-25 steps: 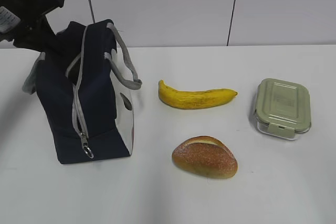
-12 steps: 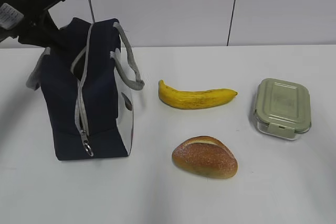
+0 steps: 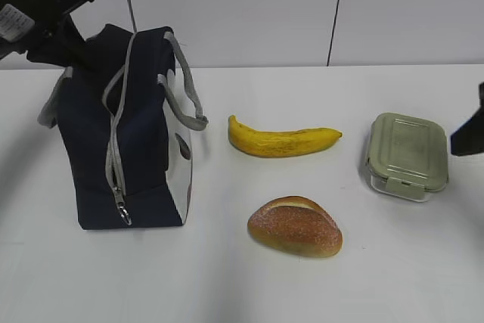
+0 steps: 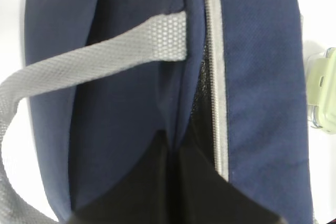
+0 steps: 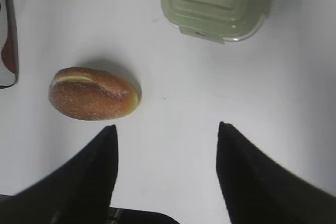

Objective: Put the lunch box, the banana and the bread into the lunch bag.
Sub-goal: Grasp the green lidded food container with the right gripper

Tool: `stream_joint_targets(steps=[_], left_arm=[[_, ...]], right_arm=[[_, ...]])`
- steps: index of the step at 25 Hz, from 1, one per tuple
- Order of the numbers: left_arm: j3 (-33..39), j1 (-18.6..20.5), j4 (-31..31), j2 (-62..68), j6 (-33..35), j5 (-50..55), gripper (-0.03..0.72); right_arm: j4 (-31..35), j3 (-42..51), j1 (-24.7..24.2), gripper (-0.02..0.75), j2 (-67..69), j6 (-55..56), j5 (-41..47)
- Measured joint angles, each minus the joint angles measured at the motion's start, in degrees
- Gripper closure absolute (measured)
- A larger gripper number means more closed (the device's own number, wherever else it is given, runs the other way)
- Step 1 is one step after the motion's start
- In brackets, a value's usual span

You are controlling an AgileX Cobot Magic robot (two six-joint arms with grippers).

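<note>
R tool (image 5: 165,145) newly in view by lunch box (image 3: 407,155); jaws apart.

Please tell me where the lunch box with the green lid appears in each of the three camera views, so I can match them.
Exterior view: the lunch box stands at the right, on the table, right of the banana.
Left wrist view: only a sliver of it shows at the right edge, beyond the lunch bag.
Right wrist view: it sits at the top, right of centre.
Shared landmark: the lunch box itself appears in all three.

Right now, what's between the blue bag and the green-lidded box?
The banana lies between the lunch bag and the lunch box, touching neither; the exterior view shows it.
</note>
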Motion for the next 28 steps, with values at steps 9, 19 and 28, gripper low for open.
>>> stream_joint_targets(steps=[9,19,28], left_arm=[[0.0,0.0,-0.06,0.0,0.25,-0.1,0.691],[0.0,0.0,-0.12,0.0,0.29,-0.17,0.691],[0.0,0.0,-0.17,0.0,1.79,-0.53,0.691]], right_arm=[[7.24,-9.55,-1.45,0.3,16.83,-9.39,-0.47],[18.65,-10.18,-19.25,0.3,24.61,-27.81,1.19],[37.42,-10.31,-27.38,0.278,37.19,-50.59,6.64]])
